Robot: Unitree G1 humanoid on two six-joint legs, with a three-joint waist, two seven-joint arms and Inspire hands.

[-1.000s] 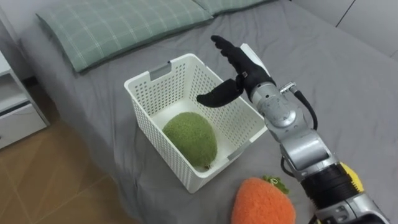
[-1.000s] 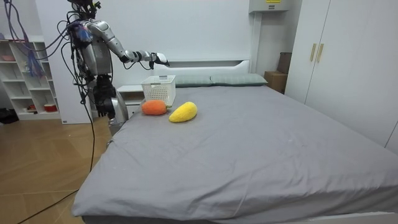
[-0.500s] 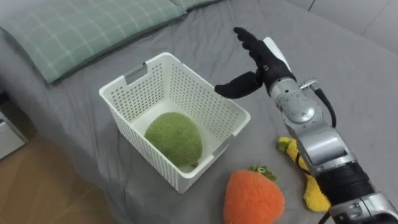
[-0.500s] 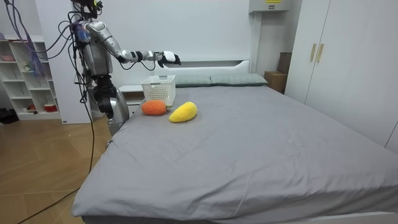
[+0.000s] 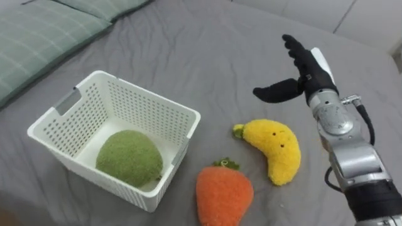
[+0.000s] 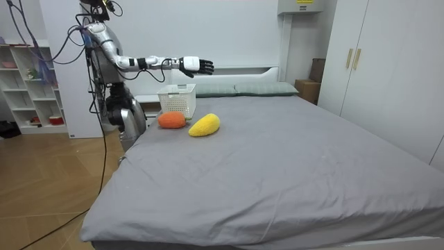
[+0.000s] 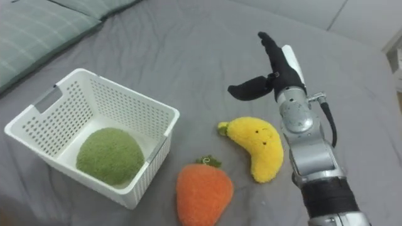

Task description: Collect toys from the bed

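Fingers [image 5: 294,49] straight and thumb spread wide, the right hand [image 5: 309,75] grasps nothing and hangs over the bed [image 5: 188,50] just past the banana [image 5: 275,147]. The banana and carrot [image 5: 223,194] lie just beside the basket [image 5: 151,103], near the bed's corner. A green toy [image 5: 129,157] sits inside the basket.

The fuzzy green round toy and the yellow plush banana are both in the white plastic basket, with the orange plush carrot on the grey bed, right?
Not quite: the left eye view shows the yellow plush banana lying on the grey bed beside the orange plush carrot, outside the white plastic basket. The fuzzy green round toy alone is in the basket.
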